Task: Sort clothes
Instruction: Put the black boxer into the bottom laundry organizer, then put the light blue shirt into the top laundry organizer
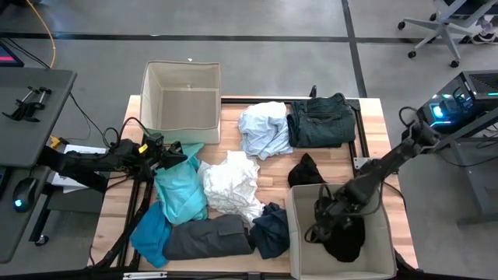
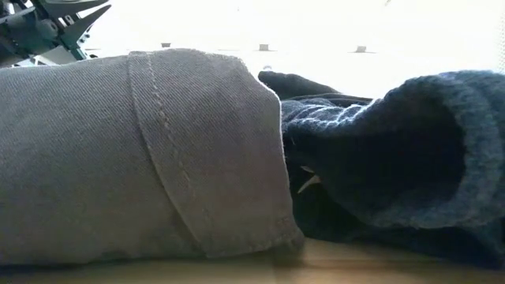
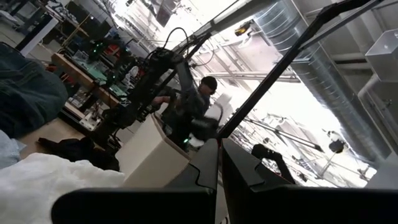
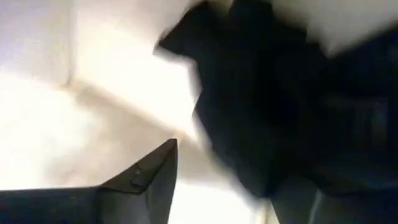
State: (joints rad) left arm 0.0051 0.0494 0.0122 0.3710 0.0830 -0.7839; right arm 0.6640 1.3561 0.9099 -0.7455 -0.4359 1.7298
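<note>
You have barely begun: in the near bin [image 1: 299, 233] lies one black garment [image 1: 345, 239], with the right gripper [image 1: 323, 222] over it, jaws spread, holding nothing. The left gripper [image 1: 180, 153], jaws pressed together, waits by the turquoise shirt [image 1: 180, 194]. The grey trousers [image 1: 206, 237], white top [image 1: 232, 183], pale blue shirt [image 1: 263, 128] and dark jeans [image 1: 320, 120] remain on the desk [image 1: 373, 132]; the far bin [image 1: 180, 97] is empty.

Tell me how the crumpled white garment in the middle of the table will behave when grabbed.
The white garment lies rumpled in soft folds, so it will likely droop limply. It looks thin, probably light. Its edge touches the turquoise garment, which may drag along.
</note>
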